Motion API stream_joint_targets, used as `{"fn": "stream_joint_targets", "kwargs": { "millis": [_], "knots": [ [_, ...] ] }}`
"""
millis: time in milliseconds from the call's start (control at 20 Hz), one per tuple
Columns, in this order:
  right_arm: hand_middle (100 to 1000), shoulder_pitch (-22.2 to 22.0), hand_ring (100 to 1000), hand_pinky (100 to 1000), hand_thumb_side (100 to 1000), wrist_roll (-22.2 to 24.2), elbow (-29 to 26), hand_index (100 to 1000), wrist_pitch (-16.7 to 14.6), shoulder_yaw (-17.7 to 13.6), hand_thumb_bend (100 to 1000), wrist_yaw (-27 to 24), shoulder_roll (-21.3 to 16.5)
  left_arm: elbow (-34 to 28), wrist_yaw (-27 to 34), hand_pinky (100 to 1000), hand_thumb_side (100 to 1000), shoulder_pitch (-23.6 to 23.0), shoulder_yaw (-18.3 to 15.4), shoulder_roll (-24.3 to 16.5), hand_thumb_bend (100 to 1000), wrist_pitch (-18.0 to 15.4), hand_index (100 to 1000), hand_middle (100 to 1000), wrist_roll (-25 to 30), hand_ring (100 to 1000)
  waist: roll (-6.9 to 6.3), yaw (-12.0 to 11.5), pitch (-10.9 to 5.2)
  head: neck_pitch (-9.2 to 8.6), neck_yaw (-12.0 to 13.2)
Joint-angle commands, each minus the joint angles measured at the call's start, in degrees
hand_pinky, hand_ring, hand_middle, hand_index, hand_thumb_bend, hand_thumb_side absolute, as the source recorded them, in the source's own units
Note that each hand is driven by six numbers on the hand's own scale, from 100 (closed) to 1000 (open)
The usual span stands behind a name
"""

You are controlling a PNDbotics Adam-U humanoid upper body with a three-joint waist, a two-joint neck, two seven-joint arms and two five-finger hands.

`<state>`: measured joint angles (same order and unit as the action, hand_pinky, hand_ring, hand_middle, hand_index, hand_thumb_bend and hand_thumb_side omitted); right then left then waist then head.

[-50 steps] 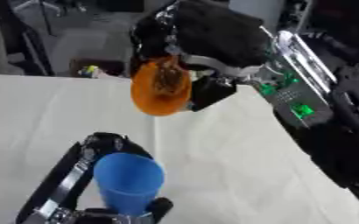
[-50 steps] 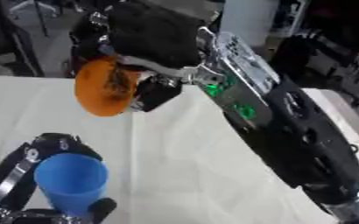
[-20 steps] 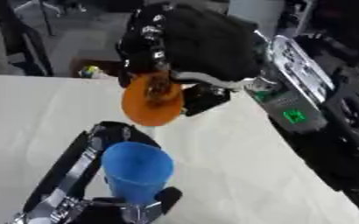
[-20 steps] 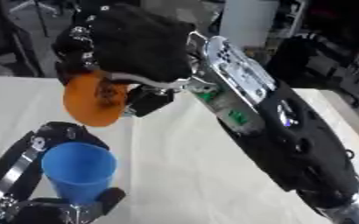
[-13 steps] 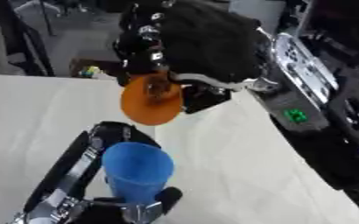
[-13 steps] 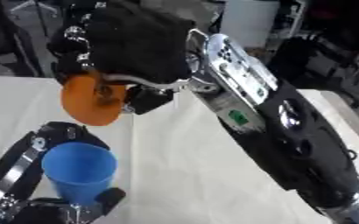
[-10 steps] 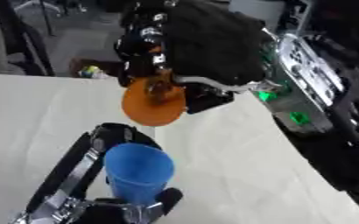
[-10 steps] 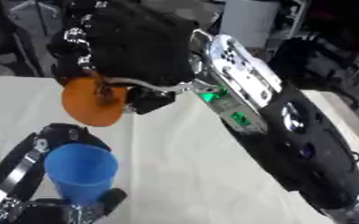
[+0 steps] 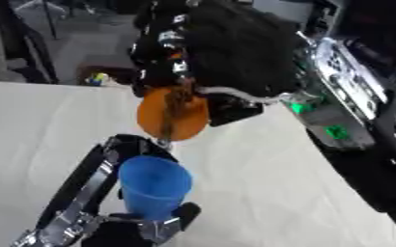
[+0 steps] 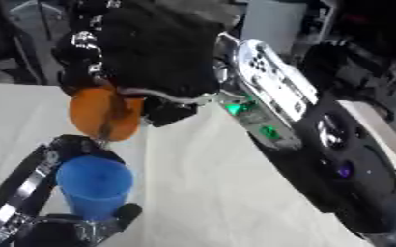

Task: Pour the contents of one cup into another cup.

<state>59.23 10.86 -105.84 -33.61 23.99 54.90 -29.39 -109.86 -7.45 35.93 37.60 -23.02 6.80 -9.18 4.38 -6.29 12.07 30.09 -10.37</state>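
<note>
We are bringing the orange plastic cup (image 9: 173, 118) closer over the blue plastic cup (image 9: 154, 187) than it was 2.5 s ago, when it hung further off; over the last half second we are hardly shifting it, so we judge we are settling into the pour position. Our right hand (image 9: 184, 72) is curled round the orange cup, fingers wrapped over its upper side. Our left hand (image 9: 108, 212) is holding the blue cup upright above the pale tabletop (image 9: 261, 193), thumb and fingers closed round its lower part. The orange cup is tilted over: its long axis is running near horizontal, one end facing us and slightly down, just above the blue rim. We cannot tell if anything is falling out yet.
</note>
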Motion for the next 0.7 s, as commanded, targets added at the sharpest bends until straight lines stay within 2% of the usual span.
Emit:
{"fn": "stream_joint_targets", "kwargs": {
  "millis": [50,700],
  "knots": [
    [342,1.0,334,730,100,0.1,-1.1,470,-0.1,-0.7,100,0.2,-0.9,-0.4,-0.4,100,100,1.2,-0.1,0.1,343,-0.1,511,110,-0.1,100,-0.25,0.1,-1.14,-0.77,0.2],
    [343,1.1,339,754,100,0.1,-1.8,469,-0.4,-0.7,100,1.4,-1.0,-0.9,-0.2,100,100,1.4,0.0,0.1,347,0.3,512,108,0.2,100,-0.23,0.1,-1.23,-1.02,0.4]
  ]
}}
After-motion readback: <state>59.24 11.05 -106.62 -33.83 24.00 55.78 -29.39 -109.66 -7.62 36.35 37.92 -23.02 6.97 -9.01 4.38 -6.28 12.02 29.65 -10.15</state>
